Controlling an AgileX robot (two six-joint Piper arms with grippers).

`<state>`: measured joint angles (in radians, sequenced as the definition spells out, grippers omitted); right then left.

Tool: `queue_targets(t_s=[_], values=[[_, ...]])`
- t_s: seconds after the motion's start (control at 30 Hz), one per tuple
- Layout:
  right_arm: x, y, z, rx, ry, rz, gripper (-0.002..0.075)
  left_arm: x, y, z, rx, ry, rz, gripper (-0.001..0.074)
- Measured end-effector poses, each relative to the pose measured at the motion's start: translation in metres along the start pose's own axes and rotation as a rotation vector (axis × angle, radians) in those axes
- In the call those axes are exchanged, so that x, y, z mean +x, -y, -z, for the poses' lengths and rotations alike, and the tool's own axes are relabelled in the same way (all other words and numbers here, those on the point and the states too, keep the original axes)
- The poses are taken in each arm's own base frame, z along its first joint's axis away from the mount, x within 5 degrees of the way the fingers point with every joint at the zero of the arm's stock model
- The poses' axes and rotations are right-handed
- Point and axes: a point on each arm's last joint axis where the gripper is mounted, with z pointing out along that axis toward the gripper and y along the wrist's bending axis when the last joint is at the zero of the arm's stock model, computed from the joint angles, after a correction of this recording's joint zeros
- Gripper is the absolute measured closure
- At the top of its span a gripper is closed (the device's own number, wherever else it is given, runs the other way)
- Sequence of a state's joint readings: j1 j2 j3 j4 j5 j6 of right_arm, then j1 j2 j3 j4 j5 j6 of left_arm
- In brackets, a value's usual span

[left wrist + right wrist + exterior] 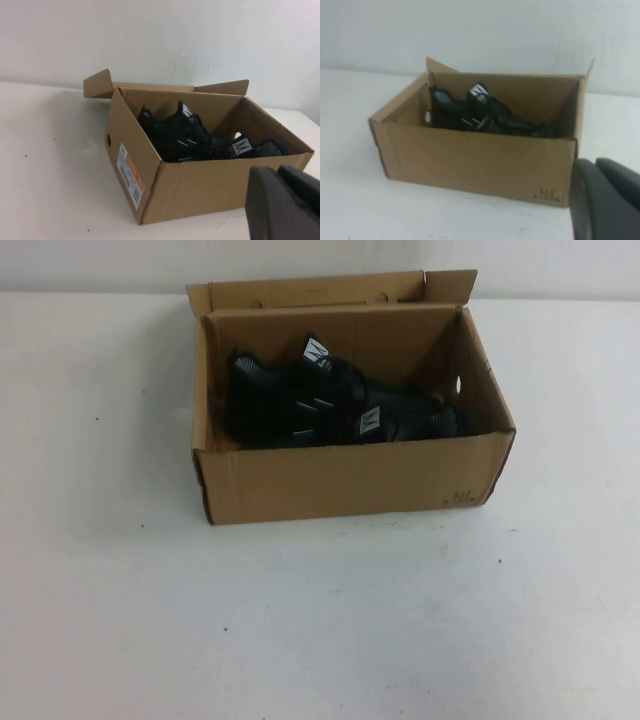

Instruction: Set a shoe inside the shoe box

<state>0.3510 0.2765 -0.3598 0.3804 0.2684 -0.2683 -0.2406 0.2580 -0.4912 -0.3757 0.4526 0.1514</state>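
Note:
The brown cardboard shoe box point(350, 480) stands open at the back middle of the table, its lid flap folded back. Two black sneakers lie inside it, one toward the left point(285, 400) and one toward the right point(400, 422), white tongue tags showing. The left wrist view shows the box point(210, 185) and the shoes point(175, 135) from its left side. The right wrist view shows the box point(480, 160) and a shoe point(470, 112) from the front right. My left gripper point(278, 172) and right gripper point(596, 167) are shut, empty, and held back from the box. Neither arm shows in the high view.
The white table point(320, 640) spreads around the box on all sides. A white wall point(175, 35) rises behind it. An orange and white label point(130, 175) is on the box's left end, below a small round hole point(108, 140).

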Motion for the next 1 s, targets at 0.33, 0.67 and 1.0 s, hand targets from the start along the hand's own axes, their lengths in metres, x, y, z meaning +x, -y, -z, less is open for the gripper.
queue_targets(t_s=[0.33, 0.67, 1.0], values=[[0.022, 0.005, -0.002, 0.019, 0.001, -0.034, 0.0741, 0.000, 0.000, 0.000, 0.000, 0.000, 0.004, 0.0736], [0.025, 0.004, -0.002, 0.009, -0.031, -0.035, 0.0741, 0.000, 0.000, 0.000, 0.000, 0.001, 0.004, 0.0736], [0.027, 0.004, -0.001, 0.003, -0.049, -0.034, 0.0741, 0.000, 0.000, 0.000, -0.002, 0.001, 0.001, 0.0736]])
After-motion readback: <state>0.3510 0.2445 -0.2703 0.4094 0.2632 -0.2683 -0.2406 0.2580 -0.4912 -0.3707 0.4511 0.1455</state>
